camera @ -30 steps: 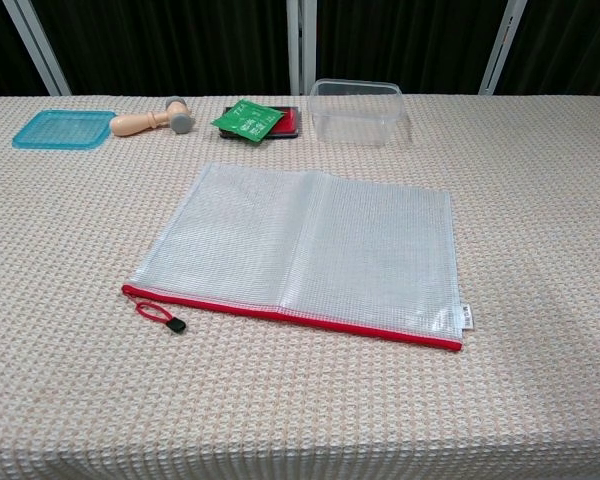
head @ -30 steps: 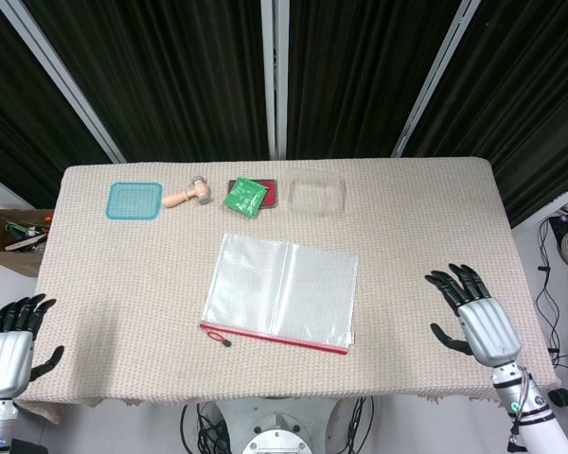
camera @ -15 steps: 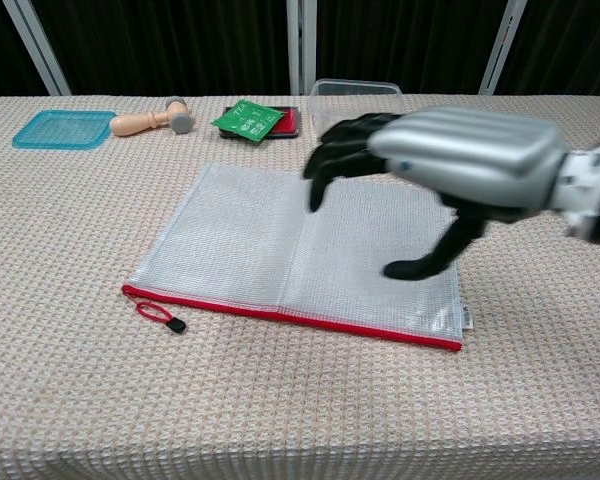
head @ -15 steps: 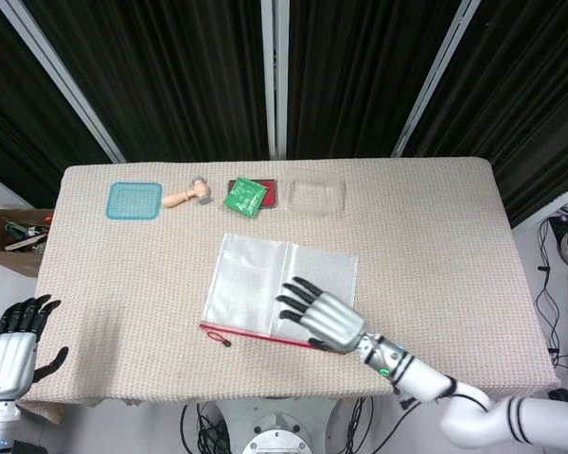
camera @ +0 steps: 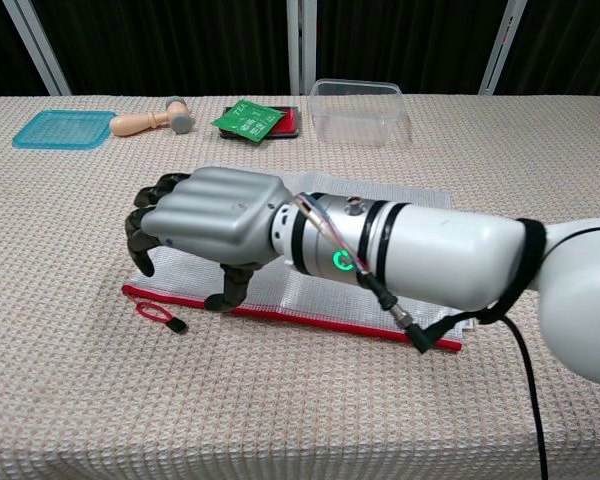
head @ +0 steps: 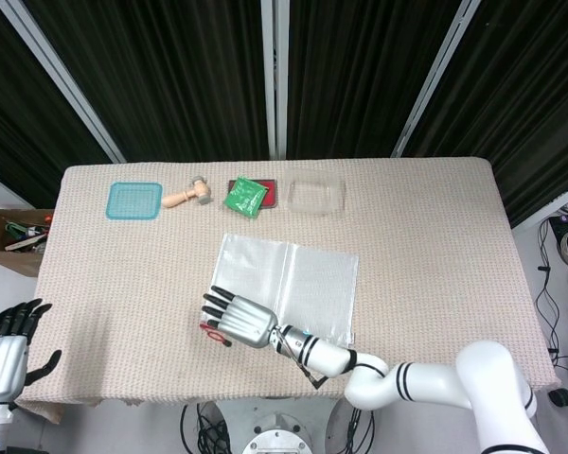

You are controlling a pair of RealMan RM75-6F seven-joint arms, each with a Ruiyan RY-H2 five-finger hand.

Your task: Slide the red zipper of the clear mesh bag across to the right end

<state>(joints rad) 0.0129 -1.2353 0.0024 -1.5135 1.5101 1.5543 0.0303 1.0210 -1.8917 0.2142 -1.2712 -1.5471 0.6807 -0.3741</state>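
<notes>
Mesh bag [head: 293, 284], clear, red-edged, flat on the desk [head: 435, 236]; landmark for all below. Red zipper [camera: 160, 314] pull at the bag's near-left corner, lying on the desk, untouched. Right robot hand [camera: 205, 225] over the bag's left portion, fingers [camera: 140, 240] curled downward above the zip line, holding nothing. Left robot hand [head: 8, 345] far left of the bag, off the desk edge, fingers apart, empty. Blue lid [head: 134, 200], wooden hammer [head: 187, 196], green packet [head: 246, 197], clear container [head: 316, 195] in a row beyond the bag.
</notes>
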